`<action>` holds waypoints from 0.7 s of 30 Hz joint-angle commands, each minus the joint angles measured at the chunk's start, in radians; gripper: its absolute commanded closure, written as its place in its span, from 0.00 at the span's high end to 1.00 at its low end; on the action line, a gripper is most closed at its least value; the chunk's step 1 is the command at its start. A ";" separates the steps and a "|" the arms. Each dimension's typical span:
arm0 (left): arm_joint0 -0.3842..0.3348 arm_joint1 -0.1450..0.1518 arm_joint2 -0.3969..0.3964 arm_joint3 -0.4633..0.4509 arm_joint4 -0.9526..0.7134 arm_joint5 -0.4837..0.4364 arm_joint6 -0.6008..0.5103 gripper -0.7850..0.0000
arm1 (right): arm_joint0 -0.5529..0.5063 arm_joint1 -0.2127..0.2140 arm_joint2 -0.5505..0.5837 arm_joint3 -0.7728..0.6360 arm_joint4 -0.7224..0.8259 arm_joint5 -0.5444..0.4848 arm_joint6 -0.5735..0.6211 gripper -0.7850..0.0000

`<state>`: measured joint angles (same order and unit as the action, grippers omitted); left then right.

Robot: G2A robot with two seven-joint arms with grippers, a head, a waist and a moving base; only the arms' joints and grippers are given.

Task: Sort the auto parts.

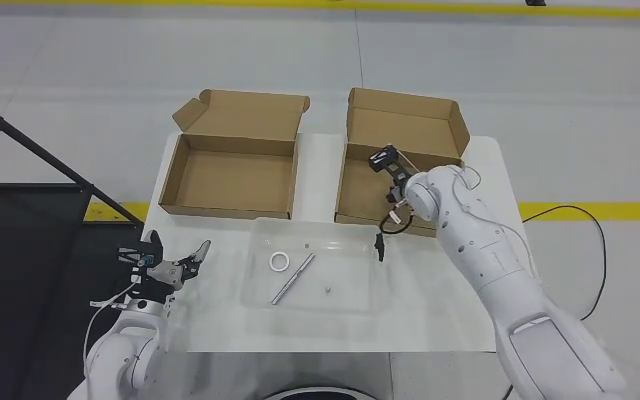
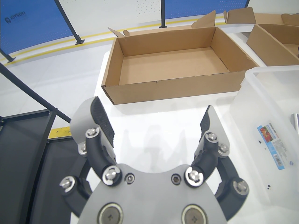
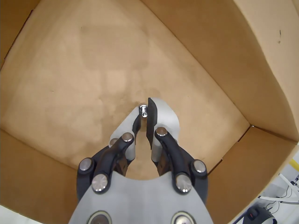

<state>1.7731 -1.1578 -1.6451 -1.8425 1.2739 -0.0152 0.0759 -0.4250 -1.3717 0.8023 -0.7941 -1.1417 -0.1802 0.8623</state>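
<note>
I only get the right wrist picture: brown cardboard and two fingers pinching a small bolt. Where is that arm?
Observer: Over the right box, at the far side of the table.
Operator: So the bolt goes there. Any parts left?
Observer: A ring and a rod lie in a clear tray.
Operator: And the other arm?
Observer: The left gripper hangs open beside the tray.

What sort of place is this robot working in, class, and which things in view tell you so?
Probably a robotics test hall or workshop: a pale painted floor with yellow lines, blue and white partition panels, and a white table bearing cardboard boxes.
</note>
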 commanded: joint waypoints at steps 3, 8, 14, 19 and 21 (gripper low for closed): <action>0.000 0.000 0.000 0.000 0.000 0.000 0.000 1.00 | 0.013 -0.006 -0.004 -0.014 -0.014 0.007 0.007 0.52; 0.000 0.000 0.000 0.000 0.000 0.000 0.000 1.00 | -0.001 0.008 0.027 -0.118 -0.034 -0.013 0.015 0.80; 0.000 0.000 0.000 0.000 0.000 0.000 0.000 1.00 | -0.121 0.061 0.126 -0.475 -0.074 -0.118 0.063 1.00; 0.000 0.000 0.000 0.000 0.000 0.000 0.000 1.00 | -0.286 0.105 0.218 -0.804 -0.057 -0.245 0.126 1.00; 0.000 0.000 0.000 0.000 0.000 0.000 0.000 1.00 | -0.337 0.117 0.241 -0.892 -0.020 -0.315 0.139 1.00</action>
<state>1.7731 -1.1578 -1.6451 -1.8425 1.2739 -0.0152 0.0759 -0.7328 -1.2607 1.0324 -1.6276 -1.1830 -0.4517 0.9938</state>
